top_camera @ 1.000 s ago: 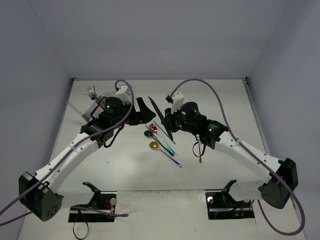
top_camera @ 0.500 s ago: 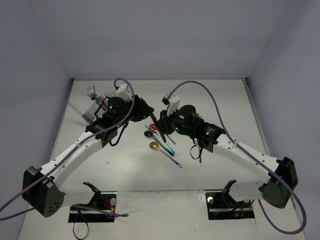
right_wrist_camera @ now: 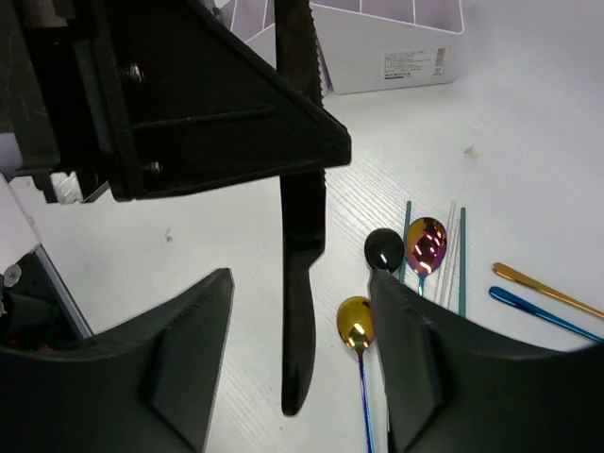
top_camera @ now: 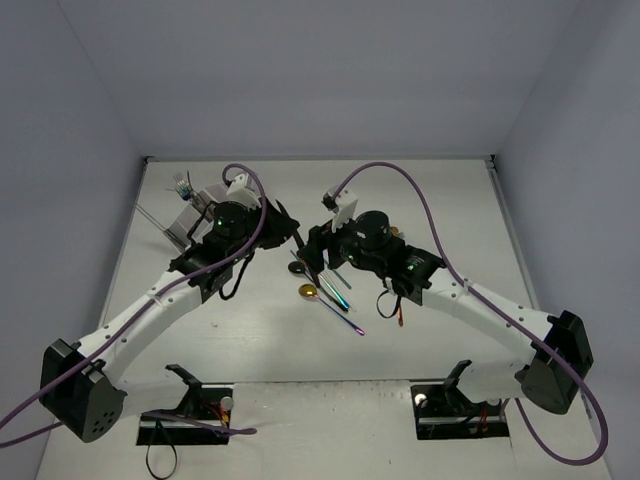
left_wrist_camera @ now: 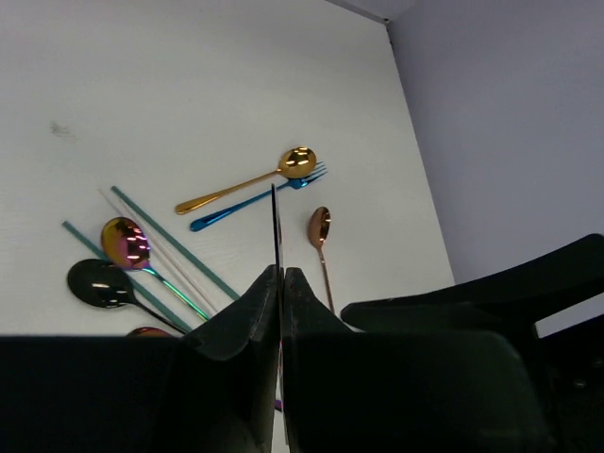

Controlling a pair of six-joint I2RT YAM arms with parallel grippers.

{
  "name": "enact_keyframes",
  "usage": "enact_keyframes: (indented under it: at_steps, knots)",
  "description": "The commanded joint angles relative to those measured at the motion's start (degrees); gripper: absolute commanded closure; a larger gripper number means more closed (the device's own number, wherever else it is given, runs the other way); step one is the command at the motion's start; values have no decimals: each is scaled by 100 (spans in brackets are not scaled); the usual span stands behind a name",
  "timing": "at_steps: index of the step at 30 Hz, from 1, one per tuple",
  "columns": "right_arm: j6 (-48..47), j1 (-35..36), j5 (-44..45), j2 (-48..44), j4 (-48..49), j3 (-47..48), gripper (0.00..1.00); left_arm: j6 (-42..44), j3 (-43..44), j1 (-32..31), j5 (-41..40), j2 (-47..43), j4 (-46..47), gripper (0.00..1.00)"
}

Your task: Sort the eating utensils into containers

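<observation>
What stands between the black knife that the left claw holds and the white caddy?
The left claw and its wrist do. In the right wrist view, the left claw's finger lies between the black knife and the white caddy. However, the open right claw flanks the knife's free end, away from the shut left claw.
</observation>
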Motion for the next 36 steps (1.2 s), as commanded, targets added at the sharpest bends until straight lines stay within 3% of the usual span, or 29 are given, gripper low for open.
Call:
enact_keyframes:
  at_steps: [1,9,11,16,26,36]
  knots:
    - [-64,18,270,-70,552,-28,29,384,169,517,-616,-491,-387,100]
    - [-162,-200,674,-312,551,-497,22,1201,405,2787,-800,-879,-1164,100]
    - [-165,-344,643,-365,543,-632,22,1404,597,3532,-769,-720,-1149,100]
    - [-193,-623,414,-388,543,-830,21,1686,1021,4376,-784,108,-757,100]
    - [-313,-977,192,-432,543,-1064,21,1867,1838,4731,-895,1958,99,100]
    - [-238,-1053,353,-332,530,-1145,21,1911,1610,4697,-1037,2475,387,100]
